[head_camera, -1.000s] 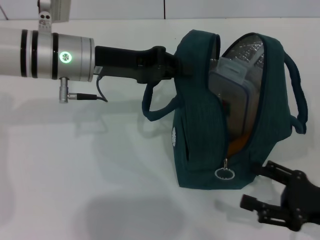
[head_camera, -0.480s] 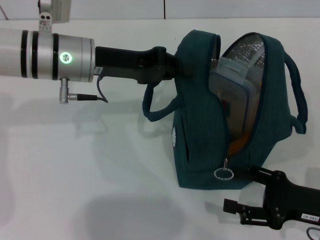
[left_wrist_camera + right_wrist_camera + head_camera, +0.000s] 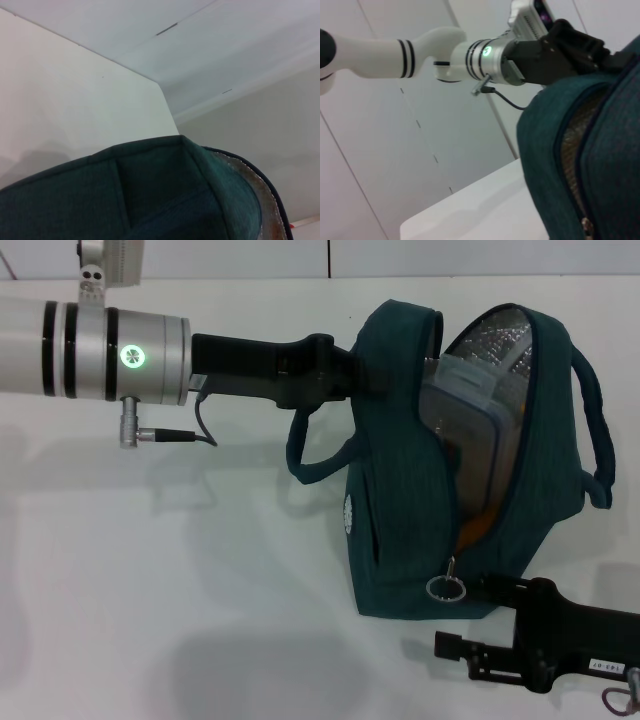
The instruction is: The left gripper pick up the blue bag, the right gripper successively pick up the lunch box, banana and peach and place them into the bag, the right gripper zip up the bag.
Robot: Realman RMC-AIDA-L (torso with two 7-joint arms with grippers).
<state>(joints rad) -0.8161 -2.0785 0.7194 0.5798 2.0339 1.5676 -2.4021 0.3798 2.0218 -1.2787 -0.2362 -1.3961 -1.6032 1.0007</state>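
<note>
The blue bag [image 3: 400, 500] stands unzipped on the white table, its foil lining showing. My left gripper [image 3: 362, 375] comes in from the left and is shut on the bag's top edge, holding it up. Inside the bag the lunch box [image 3: 470, 420] stands on end, with the orange-yellow banana [image 3: 476, 524] below it. The peach is hidden. The zipper's metal ring pull [image 3: 446, 587] hangs low on the bag's front. My right gripper [image 3: 462, 615] lies just beside and below this ring, open, with nothing between its fingers. The left wrist view shows the bag's fabric [image 3: 165, 200]. The right wrist view shows the bag [image 3: 600, 150].
The white table [image 3: 150, 570] stretches left of the bag. The left arm's silver wrist [image 3: 120, 352] with its green light and a dangling cable [image 3: 170, 432] hangs over the table's left half. A bag handle [image 3: 600, 440] loops out on the far right.
My right gripper has moved left and down above the table from the lower right corner, so its fingers now lie beside the zipper ring. The left arm and the bag have stayed put.
</note>
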